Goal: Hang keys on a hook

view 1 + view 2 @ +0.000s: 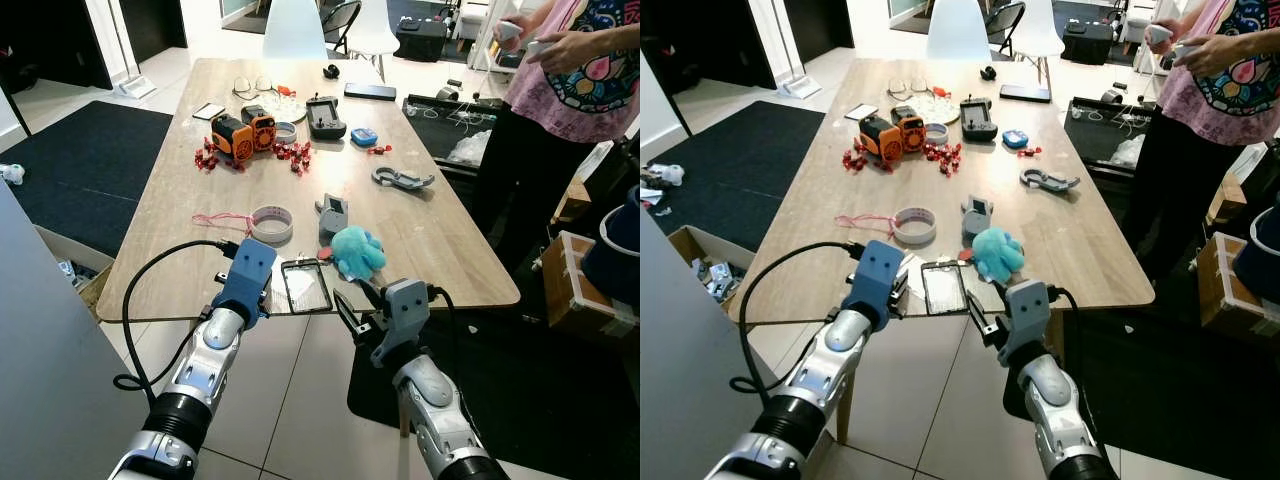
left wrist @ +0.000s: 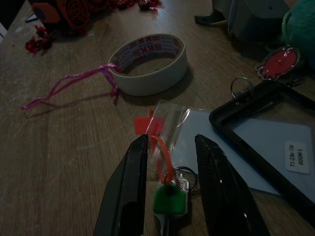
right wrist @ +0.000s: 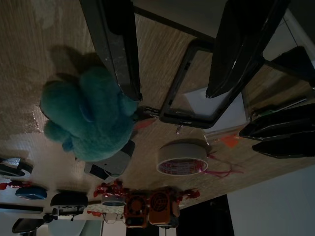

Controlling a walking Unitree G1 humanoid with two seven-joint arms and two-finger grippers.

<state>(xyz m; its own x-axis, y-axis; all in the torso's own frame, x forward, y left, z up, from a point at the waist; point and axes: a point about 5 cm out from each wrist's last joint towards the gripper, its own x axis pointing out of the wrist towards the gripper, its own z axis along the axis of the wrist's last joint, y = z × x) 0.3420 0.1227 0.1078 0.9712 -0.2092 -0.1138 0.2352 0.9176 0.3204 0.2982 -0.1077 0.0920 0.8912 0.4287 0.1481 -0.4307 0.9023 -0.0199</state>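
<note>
Closing my half-open left gripper (image 2: 170, 189) squarely on the green-capped keys (image 2: 170, 199) between its fingers, I'd pinch gently, keeping the empty, open right gripper (image 3: 179, 46) clear.

I see a table (image 1: 180, 200) of matt, grained wood; a fluffy teal plush toy (image 1: 357, 250); a paper tape roll (image 2: 147, 61); a clear, glossy plastic bag (image 2: 170, 123); a key (image 2: 170, 199) with smooth green plastic head; glossy black plastic left hand fingers (image 2: 125, 191).
</note>
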